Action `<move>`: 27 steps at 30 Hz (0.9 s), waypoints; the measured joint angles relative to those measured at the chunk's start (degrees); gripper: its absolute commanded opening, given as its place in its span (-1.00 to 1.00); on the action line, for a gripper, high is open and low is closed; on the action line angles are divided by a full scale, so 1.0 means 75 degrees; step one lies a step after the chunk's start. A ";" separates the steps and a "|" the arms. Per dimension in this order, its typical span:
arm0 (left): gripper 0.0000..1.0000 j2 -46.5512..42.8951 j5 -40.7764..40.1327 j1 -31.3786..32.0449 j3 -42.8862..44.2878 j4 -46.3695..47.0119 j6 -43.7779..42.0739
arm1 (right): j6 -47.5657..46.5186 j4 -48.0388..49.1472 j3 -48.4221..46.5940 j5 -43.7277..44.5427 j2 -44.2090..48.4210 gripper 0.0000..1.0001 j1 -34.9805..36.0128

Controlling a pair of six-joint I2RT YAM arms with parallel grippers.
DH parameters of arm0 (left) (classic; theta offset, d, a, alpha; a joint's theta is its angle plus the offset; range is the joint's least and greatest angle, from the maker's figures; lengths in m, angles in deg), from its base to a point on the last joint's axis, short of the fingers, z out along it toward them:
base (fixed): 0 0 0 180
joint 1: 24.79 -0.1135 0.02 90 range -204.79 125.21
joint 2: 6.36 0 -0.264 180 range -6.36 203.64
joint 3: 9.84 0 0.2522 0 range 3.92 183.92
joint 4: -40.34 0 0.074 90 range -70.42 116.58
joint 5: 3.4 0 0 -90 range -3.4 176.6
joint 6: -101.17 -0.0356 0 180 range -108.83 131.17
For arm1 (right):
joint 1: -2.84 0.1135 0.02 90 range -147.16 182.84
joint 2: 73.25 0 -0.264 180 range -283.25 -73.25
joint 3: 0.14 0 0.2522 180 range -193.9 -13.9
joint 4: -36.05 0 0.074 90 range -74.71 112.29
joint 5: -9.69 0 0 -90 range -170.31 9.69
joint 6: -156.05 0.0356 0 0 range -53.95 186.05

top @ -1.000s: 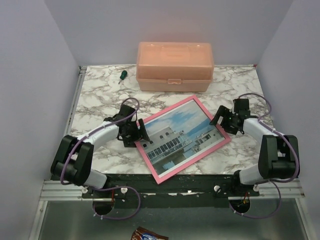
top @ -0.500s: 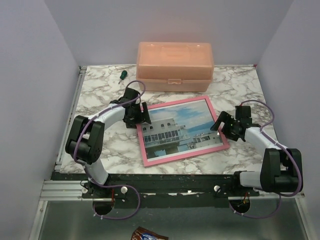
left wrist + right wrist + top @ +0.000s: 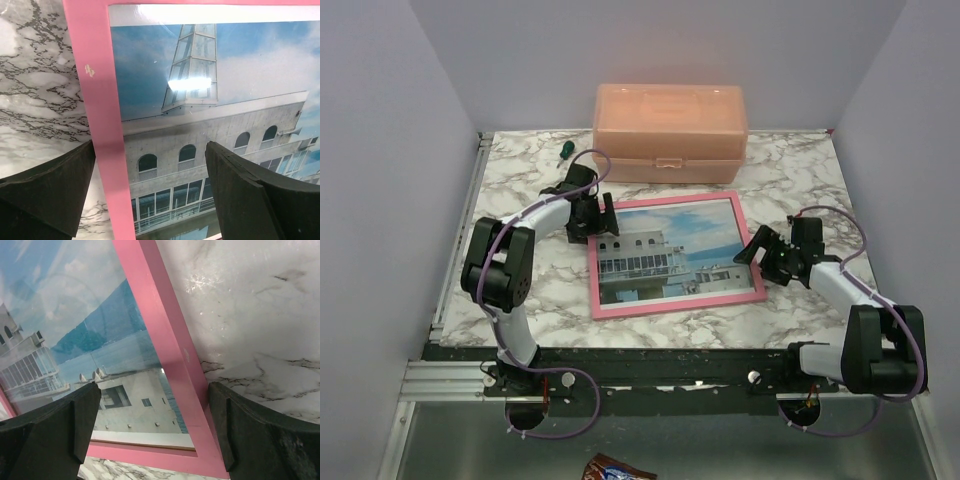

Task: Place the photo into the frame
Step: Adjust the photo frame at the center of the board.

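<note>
The photo (image 3: pixel 670 255) sits in the pink frame (image 3: pixel 677 306), flat on the table (image 3: pixel 520 195), long axis left to right. My left gripper (image 3: pixel 598 222) and right gripper (image 3: pixel 761 258), both spread wide, straddle its opposite short rails, gripping nothing.

**Marble table: contents**

White-grey marble table (image 3: pixel 520 190). Pink frame (image 3: pixel 675 302) lies flat at centre, long sides running 9 to 3 o'clock. Peach plastic box (image 3: pixel 670 130) at 12 o'clock, lid shut. Green-handled screwdriver (image 3: pixel 564 150) at 11 o'clock, near the box.
</note>
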 measured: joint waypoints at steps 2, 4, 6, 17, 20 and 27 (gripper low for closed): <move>0.85 0.0047 -0.0012 -0.0003 0.0050 -0.0012 -0.0052 | 0.0003 0.0003 0.0026 -0.0055 0.0029 0.91 0.0000; 0.89 0.0093 -0.0026 -0.0003 0.0099 -0.0029 -0.0076 | 0.0015 0.0023 0.0099 -0.0085 0.0117 0.92 0.0000; 0.95 0.0102 -0.0058 -0.0003 0.0111 -0.0017 -0.0082 | 0.0061 0.0017 0.0192 -0.0128 0.0227 0.92 0.0000; 0.97 0.0192 -0.0609 0.0029 0.0452 -0.0469 -0.0198 | 0.0315 -0.0326 0.0134 -0.0201 0.0300 1.00 0.0169; 0.97 0.0163 -0.1003 0.0082 0.0597 -0.0723 -0.0221 | 0.0411 -0.0557 0.0041 -0.0198 0.0300 1.00 0.0251; 0.97 -0.0892 -0.1635 0.0117 0.0373 -0.1090 -0.0344 | 0.0466 -0.0822 -0.0595 -0.0105 0.0300 1.00 0.0286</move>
